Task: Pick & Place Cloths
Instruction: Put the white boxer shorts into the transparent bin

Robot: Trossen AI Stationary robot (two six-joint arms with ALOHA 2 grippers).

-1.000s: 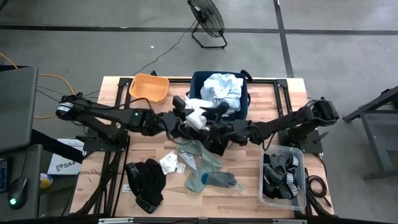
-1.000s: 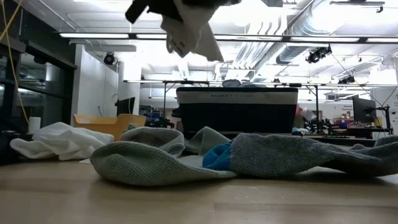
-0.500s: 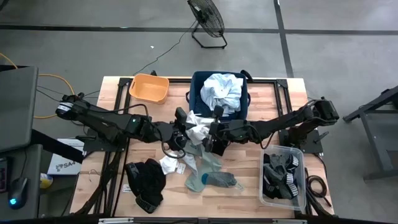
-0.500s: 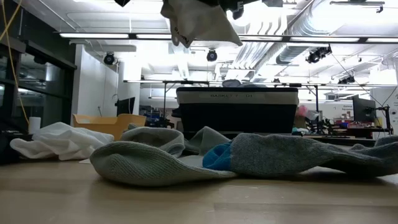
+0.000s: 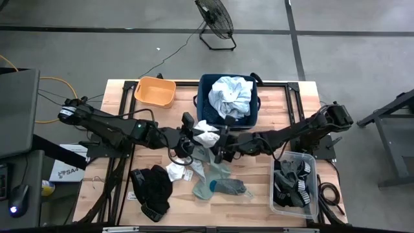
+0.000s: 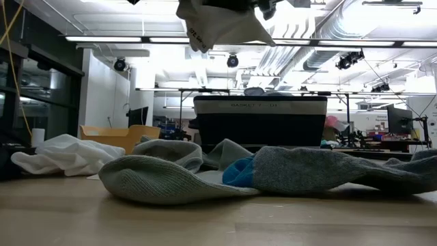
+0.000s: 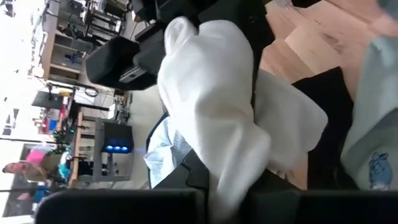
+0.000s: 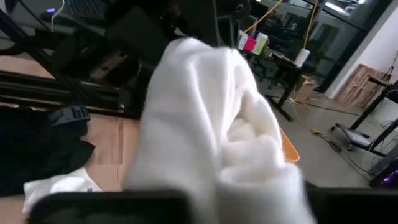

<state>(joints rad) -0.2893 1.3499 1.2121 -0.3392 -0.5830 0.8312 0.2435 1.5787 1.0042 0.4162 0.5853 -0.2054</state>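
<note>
A small white cloth (image 5: pixel 207 134) hangs in the air over the table's middle, between my two grippers. My left gripper (image 5: pixel 194 134) is shut on its left end and my right gripper (image 5: pixel 218 141) is shut on its right end. The low view shows the cloth (image 6: pixel 222 24) high above the table. Under it, grey-green socks (image 5: pixel 217 178) lie flat on the wood, with a small white piece (image 5: pixel 176 169) and a black piece (image 5: pixel 152 188) to their left. A pale blue-white shirt (image 5: pixel 229 96) lies in the navy bin (image 5: pixel 206 97). My left gripper pinches a bunched end of the white cloth (image 7: pixel 227 186) between its two fingers, coming about level from the table's left. The cloth is lifted clear of the table. My right gripper pinches the cloth's other bunched end (image 8: pixel 249 186) between its fingers, about level from the table's right; several folds bulge out in front of them.
An orange tub (image 5: pixel 155 90) stands at the far left. A clear plastic box (image 5: pixel 294 181) with dark pieces sits at the near right. The navy bin stands at the far middle, just beyond the grippers.
My left gripper has carried the white cloth a little toward the table's near edge. My right gripper has come up to the cloth and taken hold of it. The cloth's free part, which hung down, is now drawn up and sideways between the two grippers.
</note>
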